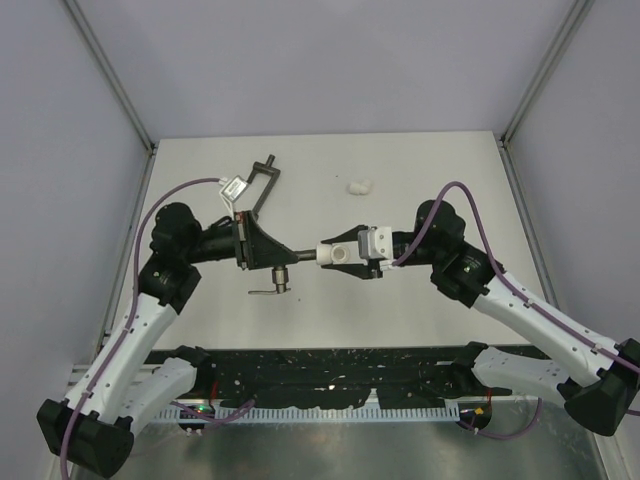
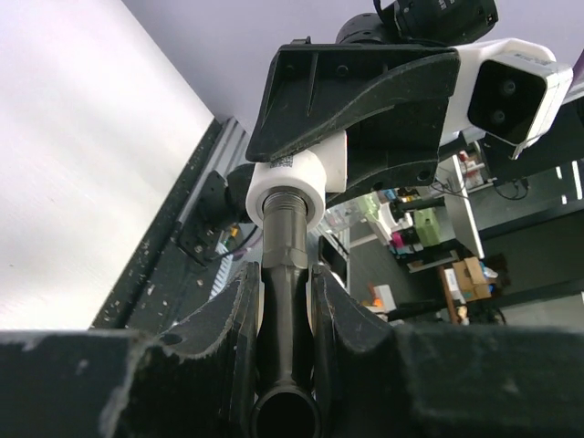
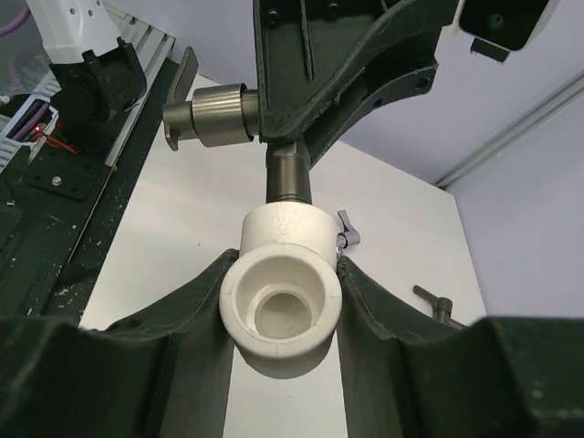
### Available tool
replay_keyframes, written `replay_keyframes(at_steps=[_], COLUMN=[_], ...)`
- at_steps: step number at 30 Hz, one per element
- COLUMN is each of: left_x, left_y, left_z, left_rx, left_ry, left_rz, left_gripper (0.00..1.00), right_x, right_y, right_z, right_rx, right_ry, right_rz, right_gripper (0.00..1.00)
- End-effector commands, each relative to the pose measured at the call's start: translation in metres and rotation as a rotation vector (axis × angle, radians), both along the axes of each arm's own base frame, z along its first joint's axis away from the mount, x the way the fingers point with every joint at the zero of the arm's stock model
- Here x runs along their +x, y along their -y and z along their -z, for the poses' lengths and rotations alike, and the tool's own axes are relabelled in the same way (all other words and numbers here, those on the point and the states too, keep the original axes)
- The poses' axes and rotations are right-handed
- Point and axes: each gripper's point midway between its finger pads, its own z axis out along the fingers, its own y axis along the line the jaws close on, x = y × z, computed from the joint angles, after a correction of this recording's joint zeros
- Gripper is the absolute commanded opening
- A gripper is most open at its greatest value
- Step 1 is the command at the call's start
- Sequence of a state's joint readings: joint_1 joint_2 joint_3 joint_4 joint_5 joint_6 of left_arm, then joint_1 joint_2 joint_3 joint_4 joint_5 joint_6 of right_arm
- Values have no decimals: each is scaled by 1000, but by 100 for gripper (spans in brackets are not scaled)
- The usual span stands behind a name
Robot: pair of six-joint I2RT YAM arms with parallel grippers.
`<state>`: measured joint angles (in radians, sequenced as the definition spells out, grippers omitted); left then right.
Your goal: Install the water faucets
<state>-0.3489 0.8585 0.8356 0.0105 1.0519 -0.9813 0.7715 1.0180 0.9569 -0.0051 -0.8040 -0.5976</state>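
My left gripper (image 1: 268, 250) is shut on the dull dark faucet (image 1: 300, 253), held level above the table with its lever pointing to the front. In the left wrist view my left gripper (image 2: 287, 274) clamps the faucet's body (image 2: 285, 310). The faucet's threaded end sits in a white elbow fitting (image 1: 335, 254). My right gripper (image 1: 352, 258) is shut on that elbow, also in the right wrist view (image 3: 287, 263), where the elbow (image 3: 281, 310) and faucet stem (image 3: 292, 173) show in line. A small silver faucet (image 1: 232, 187) lies at the back left.
A long dark T-handled bar (image 1: 262, 180) lies behind the left gripper, next to the silver faucet. A second white elbow fitting (image 1: 358, 185) lies on the table at back centre. Grey walls close the table on three sides.
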Motion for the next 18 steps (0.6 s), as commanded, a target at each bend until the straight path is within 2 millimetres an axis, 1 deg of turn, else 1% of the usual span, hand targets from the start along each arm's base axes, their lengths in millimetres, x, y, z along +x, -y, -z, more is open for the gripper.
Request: replay_keyframes(at_steps=[1,5,6,7,10,13,18], left_x=[-9,-14,-14,-16,-18,-17,-16], left_y=[1,1,1,1,0,1,1], left_z=[-25,-32,-33,-33,-32,-31,-30], left_rx=[-60,-97,-100,-100,-93,-89,-68], left_ry=[-10,-14,-18,-19,-21,-22,4], left_rz=[49,72,77,83,108,111,110], left_gripper=[0,0,0,0,0,0,0], right_x=[-5,-3,-4,-5,-11,-14,-14], right_y=[1,2,2,2,2,2,-1], right_z=[-35,-38,-34,-36,-36,-36,-29], right_rx=[68,65,47,47,37,27,-18], right_ry=[122,143,130,135,132,122,95], right_rz=[-5,5,0,-8,-36,-54,-62], right_gripper=[5,5,5,5,5,5,5])
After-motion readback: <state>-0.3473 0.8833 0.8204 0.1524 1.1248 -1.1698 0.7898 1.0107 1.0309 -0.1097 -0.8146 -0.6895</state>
